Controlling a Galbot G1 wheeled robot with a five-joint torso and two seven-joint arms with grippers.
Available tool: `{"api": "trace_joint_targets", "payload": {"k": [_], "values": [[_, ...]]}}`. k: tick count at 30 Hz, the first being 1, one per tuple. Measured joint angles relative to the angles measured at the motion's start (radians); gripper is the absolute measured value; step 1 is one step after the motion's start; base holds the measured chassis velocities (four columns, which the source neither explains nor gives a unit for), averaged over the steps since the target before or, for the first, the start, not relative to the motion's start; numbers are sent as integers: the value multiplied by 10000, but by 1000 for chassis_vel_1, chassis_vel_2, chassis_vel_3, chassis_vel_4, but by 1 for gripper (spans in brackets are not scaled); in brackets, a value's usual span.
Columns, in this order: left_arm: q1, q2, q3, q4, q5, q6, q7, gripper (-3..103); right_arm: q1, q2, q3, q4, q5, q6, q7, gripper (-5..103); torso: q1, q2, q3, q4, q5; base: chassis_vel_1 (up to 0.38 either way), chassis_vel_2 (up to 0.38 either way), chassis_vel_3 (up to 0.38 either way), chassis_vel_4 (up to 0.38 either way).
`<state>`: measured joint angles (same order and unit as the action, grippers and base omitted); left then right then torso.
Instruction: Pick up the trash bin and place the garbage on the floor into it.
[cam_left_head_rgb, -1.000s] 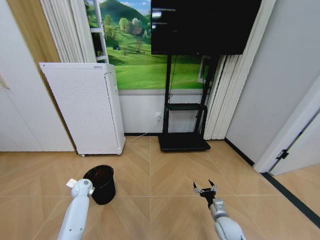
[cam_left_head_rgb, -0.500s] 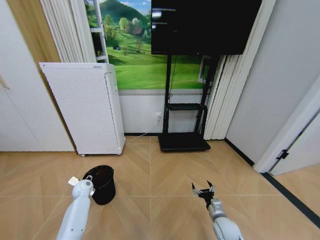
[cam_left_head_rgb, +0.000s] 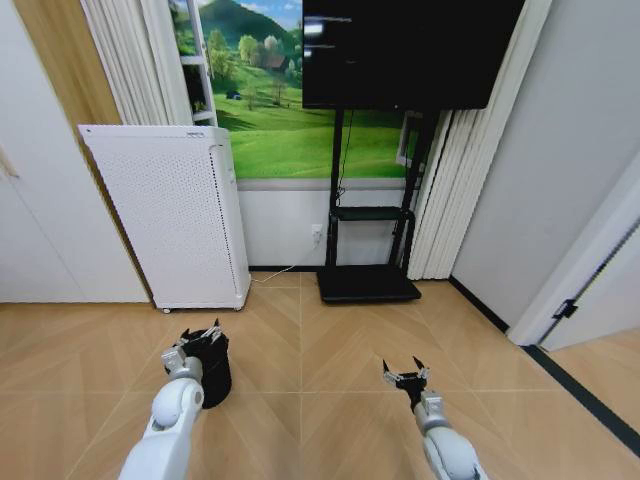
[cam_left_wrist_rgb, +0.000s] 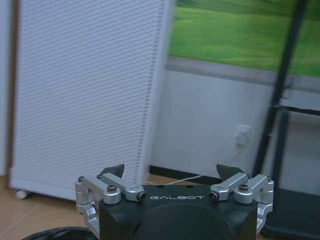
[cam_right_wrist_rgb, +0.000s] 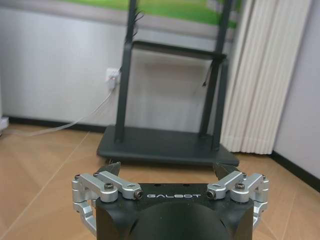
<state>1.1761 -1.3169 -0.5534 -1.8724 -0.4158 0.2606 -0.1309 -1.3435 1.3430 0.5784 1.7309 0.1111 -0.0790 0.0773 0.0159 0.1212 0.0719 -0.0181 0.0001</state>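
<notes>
The bin (cam_left_head_rgb: 208, 365) stood on the floor (cam_left_head_rgb: 320, 330) at lower left of the head view, before the white appliance (cam_left_head_rgb: 170, 215). The left pincer (cam_left_head_rgb: 192, 338) hovered at its rim, jaws wide; in the left wrist view the rim (cam_left_wrist_rgb: 55, 233) showed at the bottom left edge. The right pincer (cam_left_head_rgb: 405, 372) waited at lower centre-right, jaws wide, empty. No garbage was visible. For a sound grasp, the left pincer should probably straddle the rim wall, one finger inside, then close. "GALBOT" was legible on both pincer bodies.
</notes>
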Motion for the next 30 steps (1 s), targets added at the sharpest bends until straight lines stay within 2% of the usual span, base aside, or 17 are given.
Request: {"api": "trace_joint_targets", "payload": {"k": [6, 12, 15, 17, 22, 25, 30], "values": [[494, 187, 545, -926, 174, 456, 275, 100, 197, 568, 356, 717, 361, -315, 535, 100, 22, 123, 96, 1, -4, 0, 0, 0, 0], [606, 378, 608, -935, 345, 518, 451, 100, 239, 540, 410, 866, 582, -327, 553, 100, 61, 311, 246, 0, -2, 0, 0, 0, 0], [585, 443, 610, -905, 393, 556, 487, 100, 303, 465, 302, 773, 697, -111, 484, 100, 94, 437, 340, 0, -3, 0, 0, 0, 0], [547, 474, 613, -928, 317, 647, 331, 100, 455, 380, 131, 678, 954, 69, -3, 100, 124, 575, 448, 0, 1, 0, 0, 0, 0], [569, 580, 592, -1044, 92, 768, 201, 100, 805, 115, -84, 609, 1313, 86, -373, 100, 165, 733, 563, 0, 0, 0, 0, 0, 0], [588, 740, 527, -1100, -129, 860, 198, 100, 1131, -338, -306, 490, 1733, -33, -1017, 100, 210, 915, 702, 3, 0, 0, 0, 0, 0], [431, 1040, 638, -1075, -458, 994, 195, 100, 1194, -686, -383, 267, 2084, -88, -1319, 100, 255, 1089, 830, -2, 1, 0, 0, 0, 0]]}}
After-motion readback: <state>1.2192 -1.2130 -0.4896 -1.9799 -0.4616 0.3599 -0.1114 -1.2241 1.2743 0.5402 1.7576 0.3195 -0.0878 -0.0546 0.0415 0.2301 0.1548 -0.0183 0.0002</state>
